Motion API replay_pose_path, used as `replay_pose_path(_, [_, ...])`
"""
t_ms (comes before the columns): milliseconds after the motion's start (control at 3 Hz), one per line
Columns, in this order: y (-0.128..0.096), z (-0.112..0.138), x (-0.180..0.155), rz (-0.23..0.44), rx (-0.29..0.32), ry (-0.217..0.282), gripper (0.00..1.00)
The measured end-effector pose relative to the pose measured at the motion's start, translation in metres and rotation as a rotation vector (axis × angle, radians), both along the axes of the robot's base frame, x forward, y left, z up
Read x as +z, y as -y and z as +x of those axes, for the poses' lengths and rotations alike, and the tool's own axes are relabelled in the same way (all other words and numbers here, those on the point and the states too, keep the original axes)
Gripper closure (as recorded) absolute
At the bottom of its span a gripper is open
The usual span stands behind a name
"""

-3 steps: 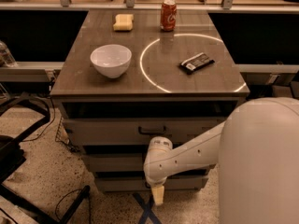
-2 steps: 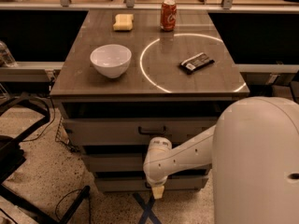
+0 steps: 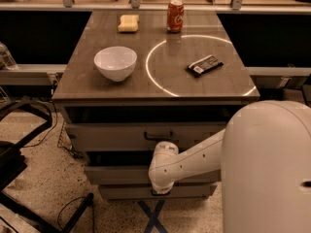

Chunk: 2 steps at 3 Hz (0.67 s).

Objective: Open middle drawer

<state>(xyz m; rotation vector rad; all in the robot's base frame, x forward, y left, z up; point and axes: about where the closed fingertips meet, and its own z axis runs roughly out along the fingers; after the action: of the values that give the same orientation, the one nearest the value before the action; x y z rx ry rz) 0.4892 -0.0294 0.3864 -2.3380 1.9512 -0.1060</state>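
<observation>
The middle drawer (image 3: 116, 174) is the grey-beige front second from the top of the cabinet, with a dark gap above it. Its handle is hidden behind my white arm's wrist (image 3: 164, 166). My gripper (image 3: 160, 191) is at the lower end of that wrist. It sits close against the cabinet front, at the lower edge of the middle drawer and just above the lowest drawer (image 3: 131, 192). The top drawer (image 3: 107, 136) shows its dark bar handle (image 3: 158, 136) just above the wrist.
On the tabletop (image 3: 87, 84) stand a white bowl (image 3: 115, 63), a red can (image 3: 175, 15), a yellow sponge (image 3: 128, 23) and a dark snack bar (image 3: 204, 65). My white body (image 3: 267, 169) fills the lower right. Black chair legs and cables (image 3: 29, 178) lie on the floor at left.
The beige fingers that hung below the wrist no longer show; the wrist end has tucked in toward the drawer fronts. My body has shifted a little left in the view.
</observation>
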Motion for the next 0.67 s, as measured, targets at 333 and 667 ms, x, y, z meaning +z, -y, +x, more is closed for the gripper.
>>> replay_pose_path(333, [0.0000,0.0001,0.0012,0.000,0.000,0.000,0.95])
replay_pose_path(667, [0.0000,0.0001,0.0019,0.000,0.000,0.000,1.00])
